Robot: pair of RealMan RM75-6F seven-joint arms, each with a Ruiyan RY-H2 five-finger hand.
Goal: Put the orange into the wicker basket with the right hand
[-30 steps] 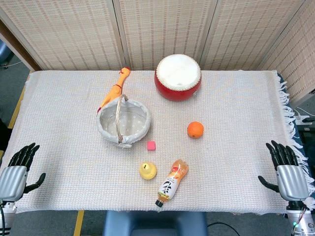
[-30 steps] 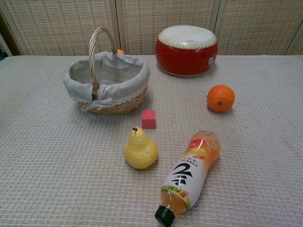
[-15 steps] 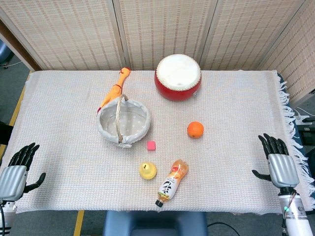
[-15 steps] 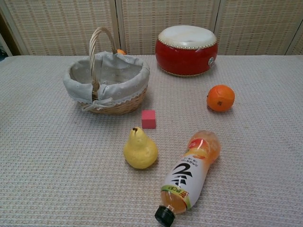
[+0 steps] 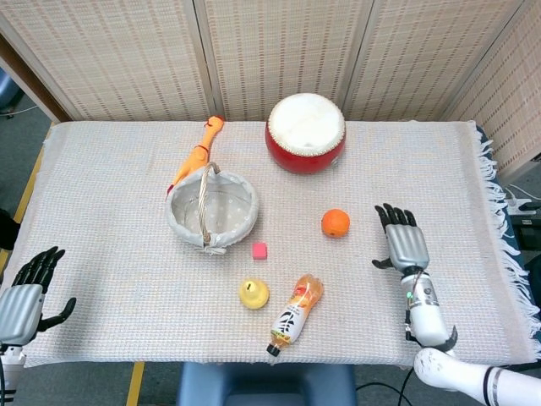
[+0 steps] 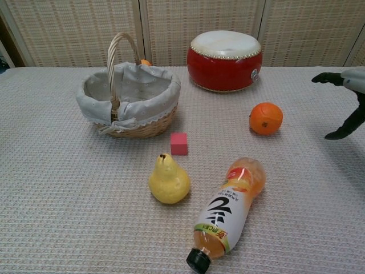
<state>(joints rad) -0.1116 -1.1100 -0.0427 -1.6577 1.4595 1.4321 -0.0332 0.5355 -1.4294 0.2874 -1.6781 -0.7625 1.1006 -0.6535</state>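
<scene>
I get bright, even light from above in both views. Shadows are soft and short, tucked just under the orange [image 6: 266, 118] and bottle [image 6: 227, 212]. A faint sheen shows on the drum [image 6: 224, 60]. Focus is sharp throughout; I see no blur.

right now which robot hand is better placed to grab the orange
Right. The right robot hand hovers open just beside the orange, while the left robot hand sits at the table's near left corner.
</scene>
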